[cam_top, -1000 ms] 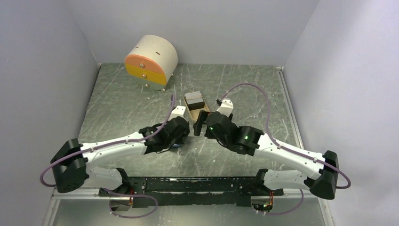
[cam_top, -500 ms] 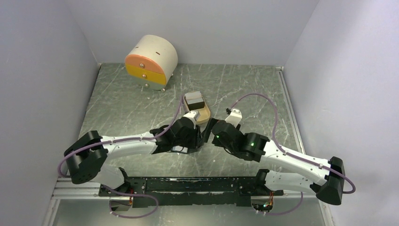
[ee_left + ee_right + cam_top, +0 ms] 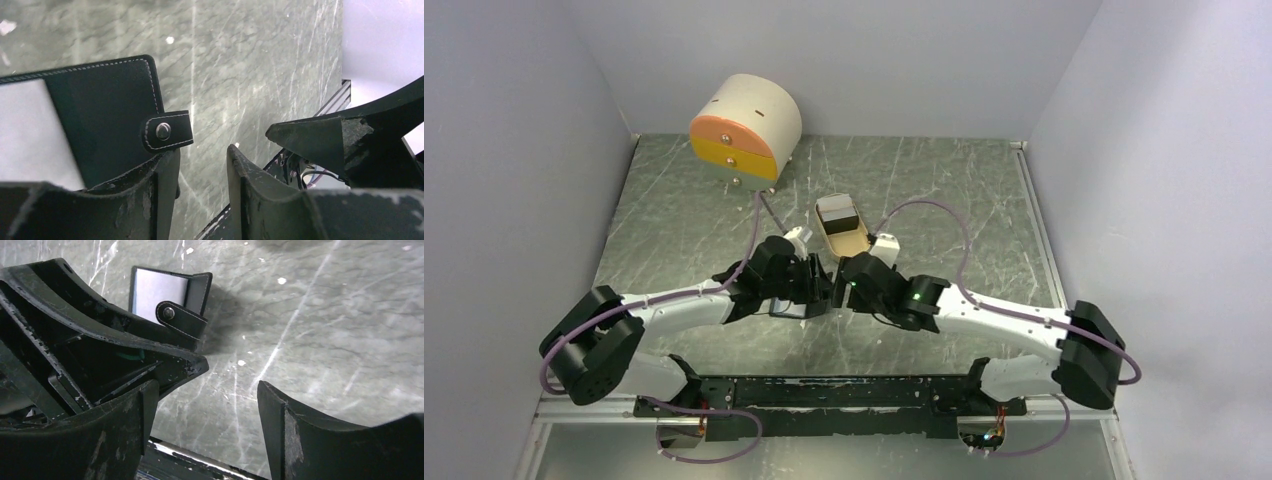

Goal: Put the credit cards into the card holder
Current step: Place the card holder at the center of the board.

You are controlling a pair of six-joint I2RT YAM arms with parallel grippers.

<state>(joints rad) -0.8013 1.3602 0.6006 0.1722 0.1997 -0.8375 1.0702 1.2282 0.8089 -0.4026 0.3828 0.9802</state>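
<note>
The card holder (image 3: 105, 105) is black with white stitching and a snap tab (image 3: 167, 131). It lies open on the table, its pale inner face (image 3: 157, 290) showing. My left gripper (image 3: 200, 165) is open, the gap bare, and its left finger sits over the holder's tab edge. My right gripper (image 3: 207, 410) is open over bare table, facing the left one tip to tip, with the holder beyond. In the top view both grippers (image 3: 814, 288) (image 3: 849, 283) nearly meet and partly hide the holder. A white and a black credit card (image 3: 837, 213) lie stacked in the tan tray.
The tan oval tray (image 3: 856, 243) stands just behind the two grippers. A round cream drawer box with orange and yellow fronts (image 3: 744, 125) sits at the back left. Grey walls close in the table on three sides.
The left gripper has opened from shut, and the right gripper's jaws have narrowed a little. Both grippers swung right, then back left, and now nearly meet over the holder.
</note>
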